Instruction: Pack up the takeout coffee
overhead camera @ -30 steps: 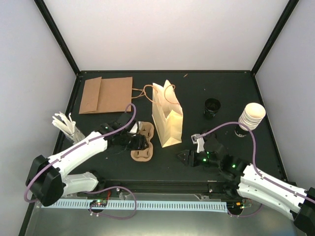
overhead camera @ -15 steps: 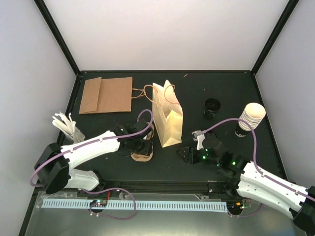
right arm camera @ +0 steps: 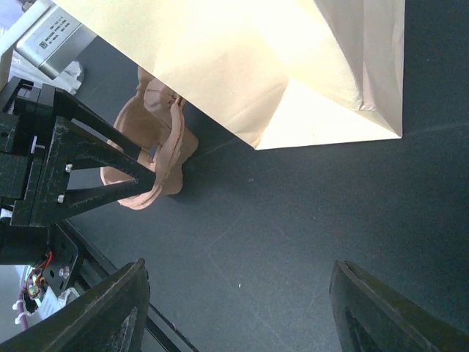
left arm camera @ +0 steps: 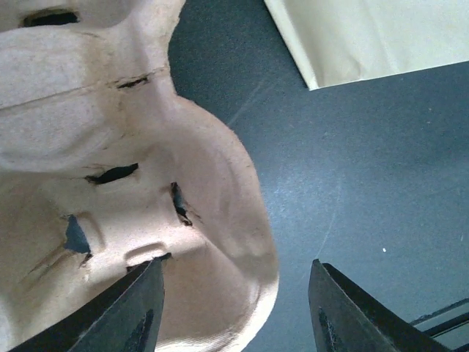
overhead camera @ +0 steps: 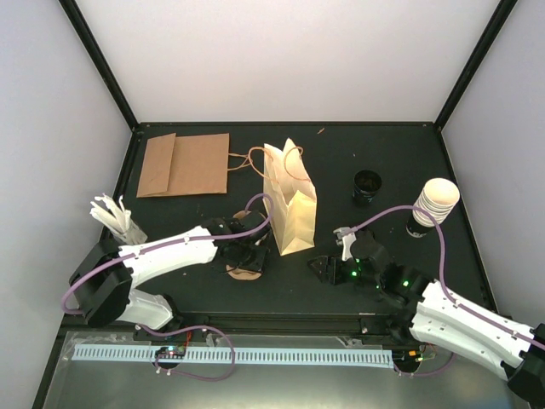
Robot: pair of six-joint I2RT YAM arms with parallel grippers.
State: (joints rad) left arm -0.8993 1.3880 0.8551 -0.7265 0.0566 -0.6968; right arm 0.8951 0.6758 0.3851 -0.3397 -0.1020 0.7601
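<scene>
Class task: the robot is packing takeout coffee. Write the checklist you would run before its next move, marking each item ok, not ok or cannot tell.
1. Target: cream bag upright, mouth open: ok.
2. Reach: left claw open, straddling the edge of the cup carrier: ok.
3. Grip on the cup carrier: not ok; one finger stands off its rim.
4. Spare arm: right claw open and empty: ok.
5. Load: takeout cup in a claw: not ok; it stands at the far right, nothing touching it.
6. Cup carrier clear of the cream bag: cannot tell.
</scene>
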